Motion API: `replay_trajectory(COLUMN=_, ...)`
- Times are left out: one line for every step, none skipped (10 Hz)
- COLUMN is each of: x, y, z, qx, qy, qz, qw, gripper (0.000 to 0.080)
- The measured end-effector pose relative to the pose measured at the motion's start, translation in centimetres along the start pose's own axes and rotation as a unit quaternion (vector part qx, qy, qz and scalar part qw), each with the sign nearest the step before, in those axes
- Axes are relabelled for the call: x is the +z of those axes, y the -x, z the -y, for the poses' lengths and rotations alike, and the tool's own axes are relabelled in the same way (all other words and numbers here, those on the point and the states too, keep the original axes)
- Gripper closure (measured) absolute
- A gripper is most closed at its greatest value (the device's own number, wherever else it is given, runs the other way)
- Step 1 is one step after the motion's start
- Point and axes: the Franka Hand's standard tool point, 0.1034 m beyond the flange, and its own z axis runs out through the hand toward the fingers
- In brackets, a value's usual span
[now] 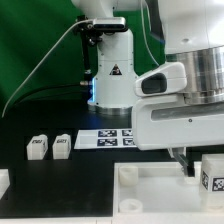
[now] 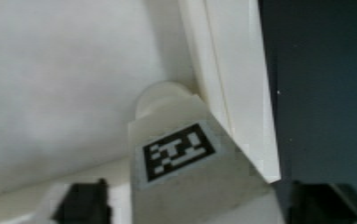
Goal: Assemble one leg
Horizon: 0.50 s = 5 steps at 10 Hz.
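Observation:
A white leg with a square tag stands between my gripper jaws in the wrist view. Its far end rests on the large white tray-like part, close to that part's rim. The black fingers flank the leg with a thin gap showing on each side, so the gripper is open around it. In the exterior view the same leg stands on the tray part at the view's right, below my gripper. Two more legs lie side by side on the black table at the left.
The marker board lies on the table in front of the robot base. A white piece shows at the exterior view's left edge. Black table lies beyond the tray part's rim.

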Motion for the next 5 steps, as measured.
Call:
replay_trajectory(x=0.02, y=0.04, z=0.08, qx=0.045, qy=-0.001, qz=0.001, qw=0.999, gripper=0.0414)
replay_trajectory(x=0.09, y=0.11, z=-0.11, qx=0.101, qy=-0.001, qz=0.002, qw=0.995, gripper=0.0500)
replay_trajectory(x=0.12, y=0.12, z=-0.13, qx=0.135, qy=-0.002, qz=0.003, qw=0.991, gripper=0.0500)
replay_trajectory(x=0.14, y=0.05, z=-0.23, qx=0.201, qy=-0.004, qz=0.002, qw=0.980, gripper=0.0500)
replay_trajectory(x=0.13, y=-0.07, z=-0.36, qx=0.271, qy=-0.010, qz=0.002, qw=0.963, gripper=0.0500)
